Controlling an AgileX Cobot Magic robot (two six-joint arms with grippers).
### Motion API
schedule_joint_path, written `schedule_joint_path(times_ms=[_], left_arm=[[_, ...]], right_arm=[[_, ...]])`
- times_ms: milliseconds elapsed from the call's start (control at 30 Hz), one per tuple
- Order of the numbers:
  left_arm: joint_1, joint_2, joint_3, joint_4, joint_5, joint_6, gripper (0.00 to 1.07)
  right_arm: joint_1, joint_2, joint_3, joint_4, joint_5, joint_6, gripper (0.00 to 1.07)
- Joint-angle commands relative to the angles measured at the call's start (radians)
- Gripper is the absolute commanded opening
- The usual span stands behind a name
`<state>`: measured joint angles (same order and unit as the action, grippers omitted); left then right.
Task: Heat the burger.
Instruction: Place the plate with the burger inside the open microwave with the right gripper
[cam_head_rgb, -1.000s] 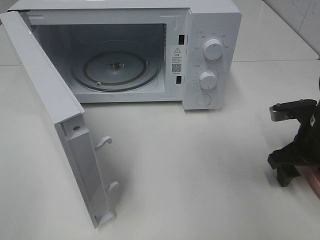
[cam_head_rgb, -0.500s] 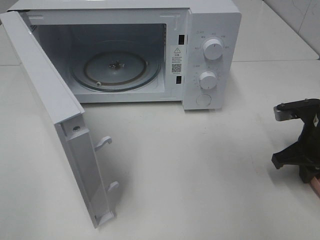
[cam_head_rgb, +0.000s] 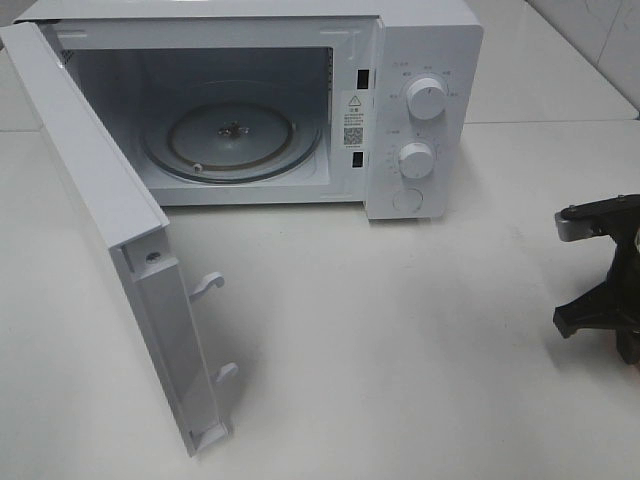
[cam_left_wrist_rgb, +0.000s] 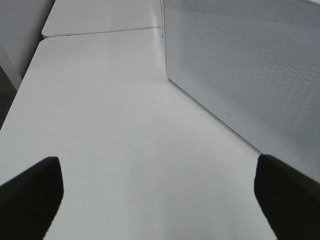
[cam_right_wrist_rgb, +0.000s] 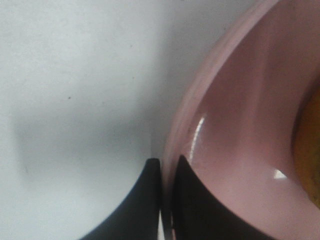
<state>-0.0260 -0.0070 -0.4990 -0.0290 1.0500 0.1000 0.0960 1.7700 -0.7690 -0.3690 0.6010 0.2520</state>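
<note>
1. Burger (cam_right_wrist_rgb: 311, 150): only a golden-tan sliver shows, at the edge of the right wrist view. It sits on a pink plate (cam_right_wrist_rgb: 240, 120); the rest is cut off.
2. Right gripper (cam_right_wrist_rgb: 166, 161): two black fingers closed on the plate rim, one outside the plate and one inside. The rim is pinched between them.
3. The plate lies on the white table (cam_right_wrist_rgb: 75, 75). A soft shadow falls on the table just beside the rim.
4. High view: the right arm (cam_head_rgb: 600, 300) is at the right edge of the scene, on the near side, well apart from the microwave (cam_head_rgb: 425, 60). The frame edge cuts off its fingertips, the plate and the burger, so they are at or past that right edge.
5. The microwave stands at the far middle of the table. Its door (cam_head_rgb: 90, 200) is swung wide open to the left, its free edge towards the near side.
6. Two latch hooks (cam_head_rgb: 205, 285) stick out of the door's free edge, pointing right.
7. The glass turntable (cam_head_rgb: 235, 135) lies on the cavity floor.
8. The control panel is right of the cavity: upper knob (cam_head_rgb: 427, 99), lower knob (cam_head_rgb: 415, 158) and a round button (cam_head_rgb: 407, 200) below them.
9. Left gripper (cam_left_wrist_rgb: 160, 195): fingers spread wide apart, only table surface showing between them.
10. Left wrist view: the door's perforated outer face (cam_left_wrist_rgb: 240, 65) is near the left gripper, not touching it.
</note>
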Motion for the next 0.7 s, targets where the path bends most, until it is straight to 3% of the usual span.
schedule_joint_path(times_ms=[33, 400, 700], left_arm=[[-0.006, -0.021, 0.002, -0.003, -0.01, 0.001, 0.96], [-0.006, -0.021, 0.002, -0.003, -0.01, 0.001, 0.96], [-0.006, -0.021, 0.002, -0.003, -0.01, 0.001, 0.96]], right_arm=[[0.002, -0.013, 0.002, -0.021, 0.025, 0.035, 0.0], [0.116, -0.091, 0.002, -0.202, 0.151, 0.193, 0.0], [0.192, -0.122, 0.003, -0.266, 0.246, 0.246, 0.0]])
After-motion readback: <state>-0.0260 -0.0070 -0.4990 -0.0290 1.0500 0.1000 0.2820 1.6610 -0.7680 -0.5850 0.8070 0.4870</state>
